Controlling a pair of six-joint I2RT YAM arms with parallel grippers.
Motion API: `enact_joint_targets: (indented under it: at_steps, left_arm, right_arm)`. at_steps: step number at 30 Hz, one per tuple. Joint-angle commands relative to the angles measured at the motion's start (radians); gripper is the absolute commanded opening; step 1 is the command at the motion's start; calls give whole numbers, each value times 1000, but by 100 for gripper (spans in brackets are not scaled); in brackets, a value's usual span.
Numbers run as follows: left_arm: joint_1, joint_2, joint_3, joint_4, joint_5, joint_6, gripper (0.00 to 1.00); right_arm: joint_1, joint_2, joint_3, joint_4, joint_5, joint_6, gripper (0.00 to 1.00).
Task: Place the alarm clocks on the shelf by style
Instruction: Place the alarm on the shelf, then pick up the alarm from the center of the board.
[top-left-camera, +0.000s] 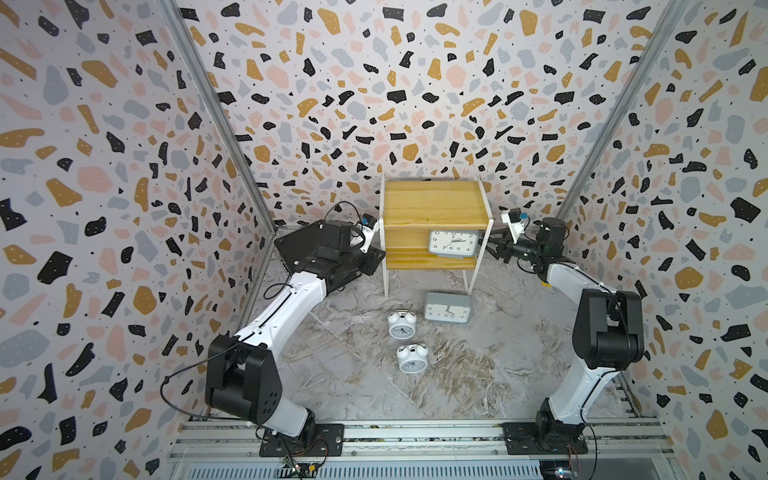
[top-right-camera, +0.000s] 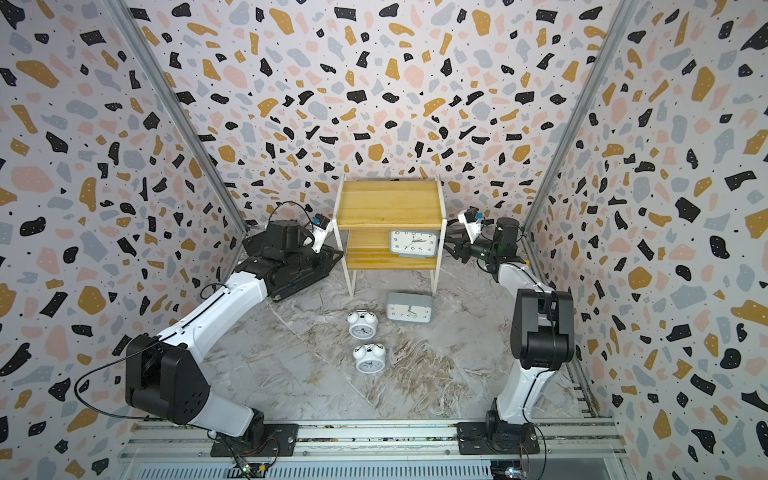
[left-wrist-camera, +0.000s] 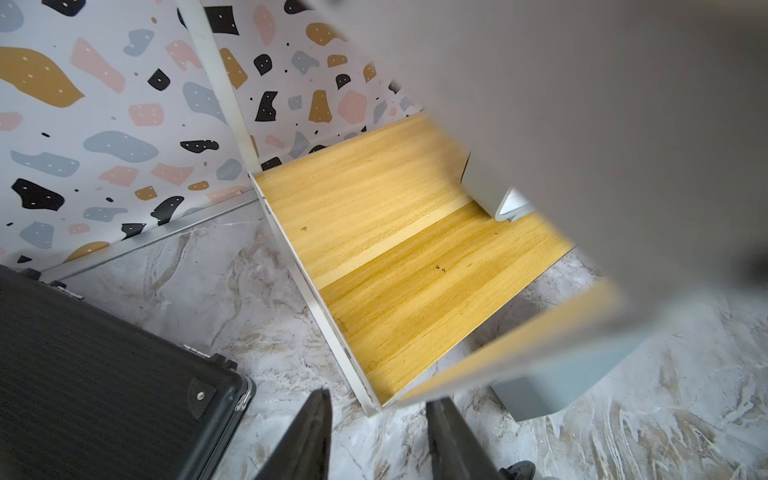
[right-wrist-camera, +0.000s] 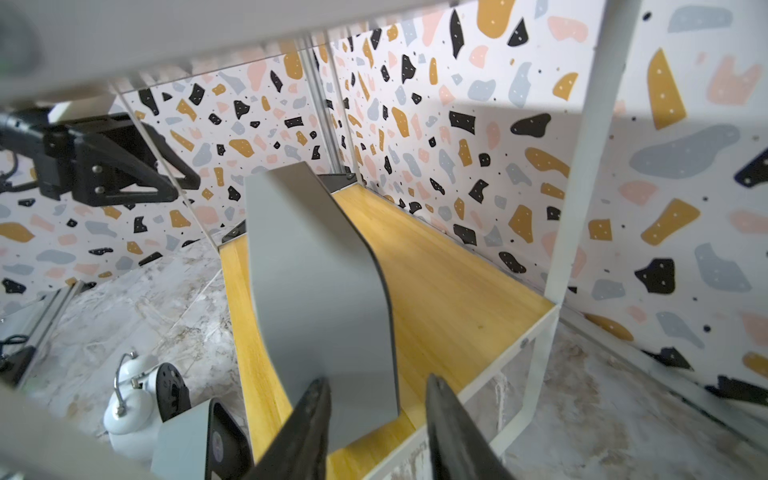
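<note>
Marble-patterned tabletop (top-left-camera: 478, 374), walled by terrazzo-print panels (top-left-camera: 374, 83), bears a two-tier yellow wooden white-framed shelf (top-left-camera: 432, 203). One grey rounded-rectangular clock (top-left-camera: 453, 242) stands on its lower board; a second grey clock (top-left-camera: 448, 307) and two round white twin-bell clocks (top-left-camera: 401, 324) (top-left-camera: 412, 358) rest on the tabletop before it. Left gripper (left-wrist-camera: 380, 397) and right gripper (right-wrist-camera: 377, 378) flank it, jaws parted, empty.

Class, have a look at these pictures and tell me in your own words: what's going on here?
A two-armed robot is sorting alarm clocks onto a shelf. One grey clock stands on the lower board, towards its right end. The right gripper is at that end with its jaws open, close to the clock but not clamping it. The left gripper is open and empty at the shelf's other side. A second grey clock and two white twin-bell clocks stand on the table in front of the shelf.
</note>
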Motion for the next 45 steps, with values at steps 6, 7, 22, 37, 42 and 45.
enact_joint_targets:
  at_steps: [6, 7, 22, 37, 42, 45]
  left_arm:
    - [6, -81, 35, -23, -33, 45, 60]
    - [6, -96, 32, -30, -31, 44, 62]
    - [9, -407, -170, -103, 108, 79, 71]
    - [8, -578, -432, -5, 183, -24, 77]
    - [8, -566, -428, -17, 221, -21, 79]
    - [8, -563, -425, -25, 212, -10, 79]
  right_arm:
    - [-73, -170, -74, 1, 122, 34, 63]
    - [-82, -195, -96, -7, 137, 30, 64]
    - [-83, -667, -448, -232, 328, 100, 66]
    - [57, -926, -734, -265, 440, 110, 68]
    - [107, -859, -720, -279, 462, 56, 69]
    - [150, -818, -720, -280, 485, 11, 71]
